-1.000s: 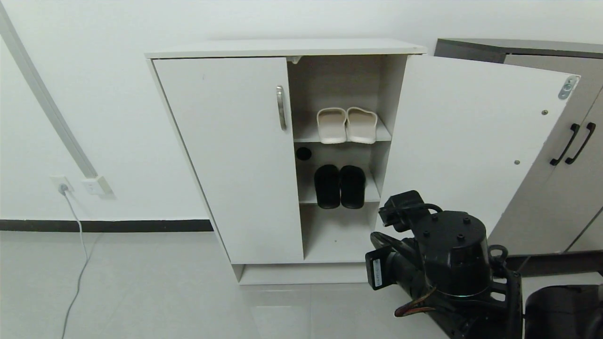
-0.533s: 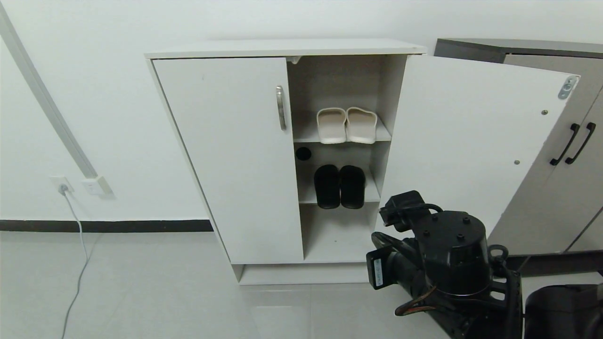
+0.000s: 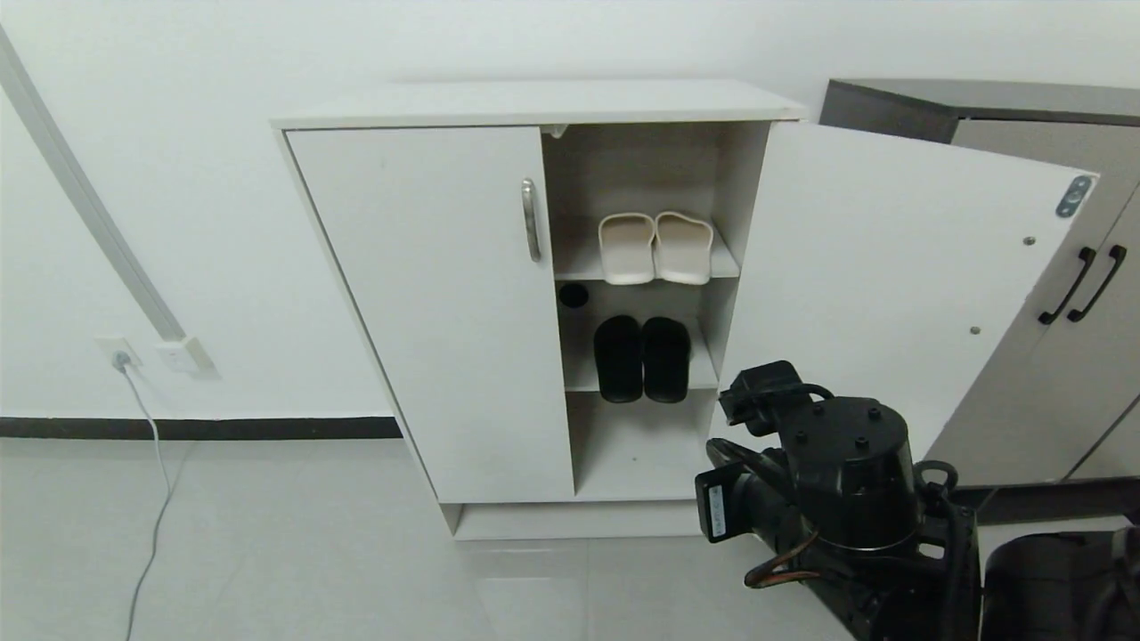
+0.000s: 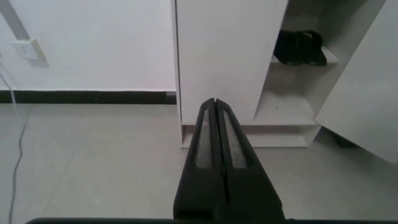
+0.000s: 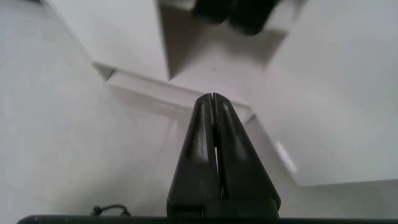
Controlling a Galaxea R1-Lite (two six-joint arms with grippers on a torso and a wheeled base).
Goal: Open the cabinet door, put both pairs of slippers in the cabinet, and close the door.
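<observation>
The cream slippers (image 3: 656,247) sat on the cabinet (image 3: 427,312) upper shelf, the black slippers (image 3: 641,358) just below, the door (image 3: 882,267) wide open. The left tool (image 4: 214,106) and right tool (image 5: 212,99) were closed tight, empty; the label (image 3: 715,512) looked unreadable

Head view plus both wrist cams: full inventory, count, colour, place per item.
white two-door cabinet: 1, white, against the wall; left door shut, right door open
cream slippers: 1 pair, cream, upper shelf
black slippers: 1 pair, black, shelf below
grey cabinet with black handles: 1, grey, right of the white one
wall socket: 1, white, left wall, grey cable plugged in
left gripper: 1, black, shut, over the floor
right gripper: 1, black, shut, near the cabinet's base
</observation>
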